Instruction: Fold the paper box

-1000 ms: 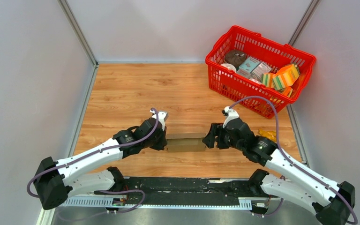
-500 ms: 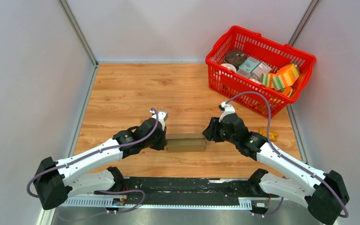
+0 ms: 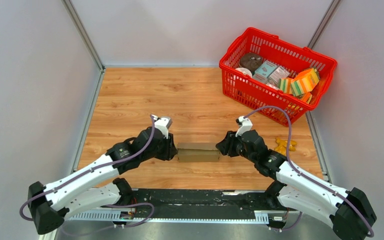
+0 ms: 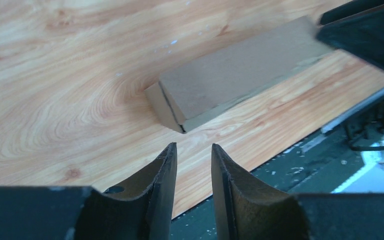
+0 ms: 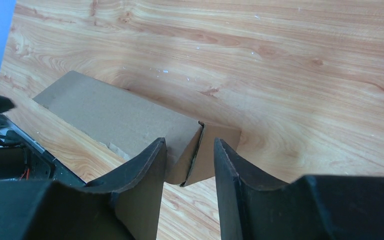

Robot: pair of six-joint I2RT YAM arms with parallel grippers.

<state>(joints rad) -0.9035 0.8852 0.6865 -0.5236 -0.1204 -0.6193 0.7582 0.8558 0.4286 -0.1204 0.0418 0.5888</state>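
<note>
The paper box point(image 3: 198, 152) is a small closed brown cardboard box lying flat near the table's front edge, between my two grippers. My left gripper point(image 3: 173, 148) sits just off its left end, jaws slightly apart and empty. In the left wrist view the box point(image 4: 230, 80) lies a little ahead of the gripper point(image 4: 194, 149). My right gripper point(image 3: 221, 147) is at the box's right end. In the right wrist view its gripper point(image 5: 190, 146) is open, with the slightly ajar end flap point(image 5: 219, 145) of the box point(image 5: 120, 117) just beyond the fingertips.
A red basket point(image 3: 260, 33) with colourful printed packages stands at the back right. A small yellow object point(image 3: 283, 145) lies on the table right of the right arm. Grey walls enclose the table on the left, back and right. The black base rail point(image 3: 195, 197) runs along the near edge.
My left gripper has risen a little at the box's left end. My right gripper has shifted a little at the box's right end. The box has stayed in place.
</note>
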